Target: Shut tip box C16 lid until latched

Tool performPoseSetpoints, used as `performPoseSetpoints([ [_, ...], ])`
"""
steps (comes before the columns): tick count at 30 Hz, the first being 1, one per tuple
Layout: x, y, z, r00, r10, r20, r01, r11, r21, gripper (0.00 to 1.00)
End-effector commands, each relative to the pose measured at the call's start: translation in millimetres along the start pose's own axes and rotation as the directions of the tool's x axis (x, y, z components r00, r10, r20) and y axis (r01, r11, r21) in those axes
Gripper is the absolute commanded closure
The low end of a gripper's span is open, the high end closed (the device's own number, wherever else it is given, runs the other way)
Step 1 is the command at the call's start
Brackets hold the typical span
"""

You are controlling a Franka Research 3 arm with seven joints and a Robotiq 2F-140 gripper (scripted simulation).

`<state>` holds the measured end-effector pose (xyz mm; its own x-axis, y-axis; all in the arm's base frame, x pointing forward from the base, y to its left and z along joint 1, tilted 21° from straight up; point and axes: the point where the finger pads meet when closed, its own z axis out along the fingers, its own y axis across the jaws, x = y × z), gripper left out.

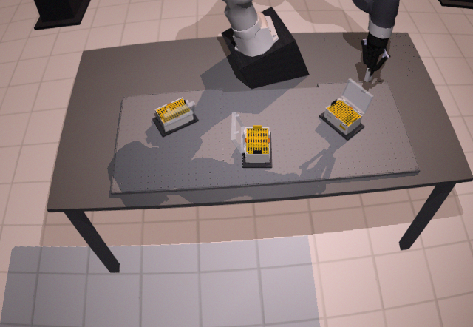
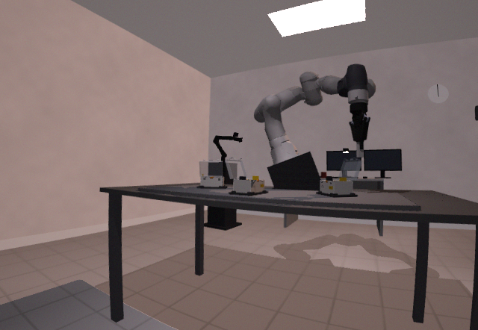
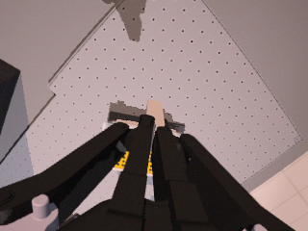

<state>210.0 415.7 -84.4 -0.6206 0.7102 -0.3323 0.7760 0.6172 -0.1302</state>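
Observation:
Three white tip boxes with yellow inserts sit on dark holder plates on the perforated board. In the top view they are the left box, the middle box and the right box. The right box's lid stands open, and so does the middle box's lid. The ID stickers are too small to read. My gripper is shut and empty. It points down just above and behind the top edge of the right box's lid, as the exterior view also shows. In the wrist view the shut fingertips hide most of that box.
The robot's black base block stands at the back middle of the table. The board's edge and the table's right edge lie close beyond the right box. Monitors stand behind the table.

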Motion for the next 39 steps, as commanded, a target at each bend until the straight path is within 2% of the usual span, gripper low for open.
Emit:
performPoseSetpoints([
  [1, -1, 2, 6.1, 1.0, 0.0, -0.001, 0.0, 1.0, -0.006, 1.0],
  [20, -1, 2, 34.1, 1.0, 0.0, -0.001, 0.0, 1.0, -0.006, 1.0],
  [39, -2, 2, 33.9, 1.0, 0.0, -0.001, 0.0, 1.0, -0.006, 1.0],
])
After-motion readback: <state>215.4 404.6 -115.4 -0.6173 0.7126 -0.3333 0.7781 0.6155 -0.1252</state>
